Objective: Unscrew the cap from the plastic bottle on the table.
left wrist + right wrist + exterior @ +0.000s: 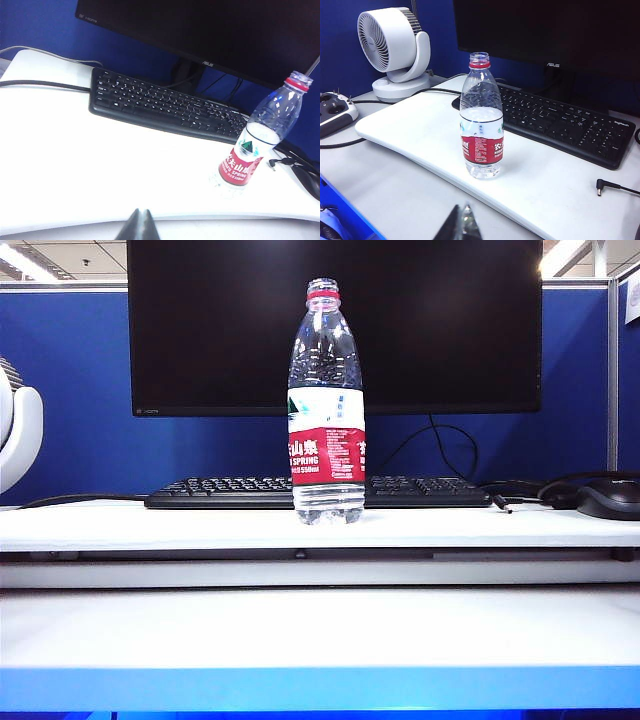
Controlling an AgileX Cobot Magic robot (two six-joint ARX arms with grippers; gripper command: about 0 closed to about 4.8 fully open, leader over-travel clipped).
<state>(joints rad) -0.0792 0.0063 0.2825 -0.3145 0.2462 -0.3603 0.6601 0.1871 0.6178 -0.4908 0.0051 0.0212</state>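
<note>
Closed and empty, left end effector (139, 222) and right end effector (462, 220) sit short of the clear slim plastic bottle (326, 410) on the white desk (150, 525); cap apparently already off, neck open.

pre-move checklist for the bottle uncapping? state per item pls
1. Plastic bottle upright on the table: ok.
2. Cap on the neck: not ok. The neck looks open above the red ring, and no view shows the cap.
3. Left gripper ready to grasp: not ok. It is shut and apart from the bottle.
4. Right gripper ready to grasp: not ok. It is shut and short of the bottle.
5. Keyboard clear of the bottle: ok, it lies behind.
</note>
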